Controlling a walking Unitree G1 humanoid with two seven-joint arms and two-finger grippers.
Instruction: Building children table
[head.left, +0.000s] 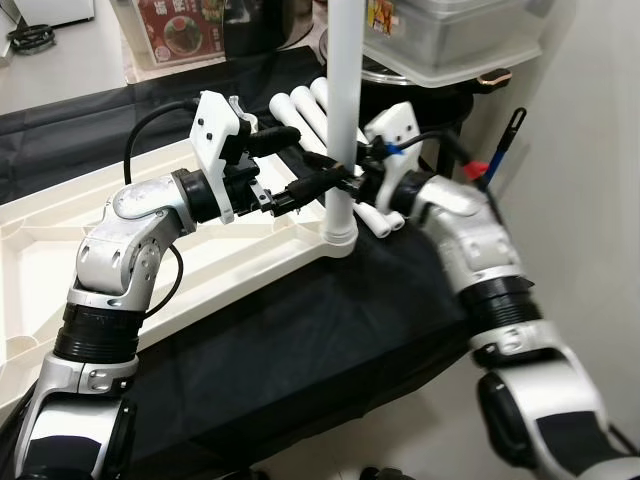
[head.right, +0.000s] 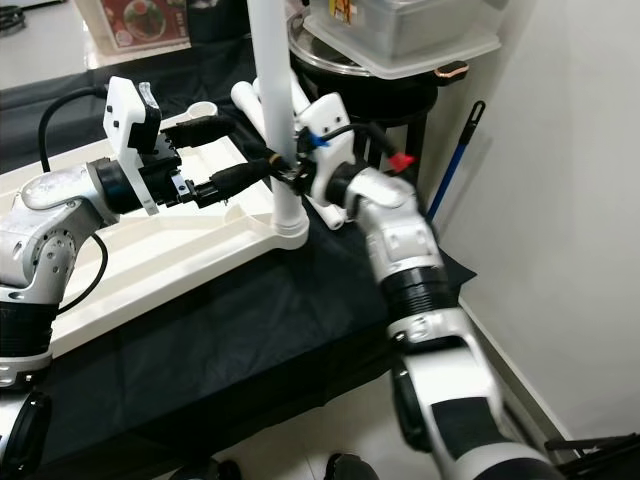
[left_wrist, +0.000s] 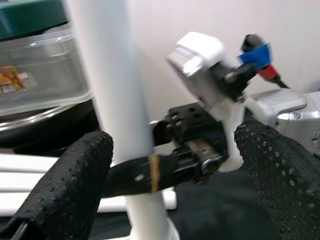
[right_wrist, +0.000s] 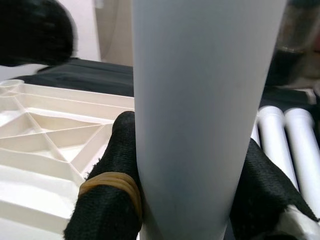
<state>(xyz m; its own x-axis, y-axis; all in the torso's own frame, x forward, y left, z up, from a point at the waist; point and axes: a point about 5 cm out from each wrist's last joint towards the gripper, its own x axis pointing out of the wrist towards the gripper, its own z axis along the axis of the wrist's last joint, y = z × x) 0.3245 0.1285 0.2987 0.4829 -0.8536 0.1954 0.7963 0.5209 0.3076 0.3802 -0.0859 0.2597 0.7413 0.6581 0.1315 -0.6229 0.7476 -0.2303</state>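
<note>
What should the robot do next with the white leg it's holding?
Probably press or twist the upright table leg down into the corner socket of the tabletop. The right tool is clamped around it, and the left tool is open beside it.

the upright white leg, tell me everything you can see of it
The white table leg is a smooth, plain tube, apparently plastic, standing upright in a corner socket of the upturned cream tabletop. Its top runs out of frame. The right gripper has its jaws shut on it low down; the left gripper is open close beside it. More legs lie behind.
</note>
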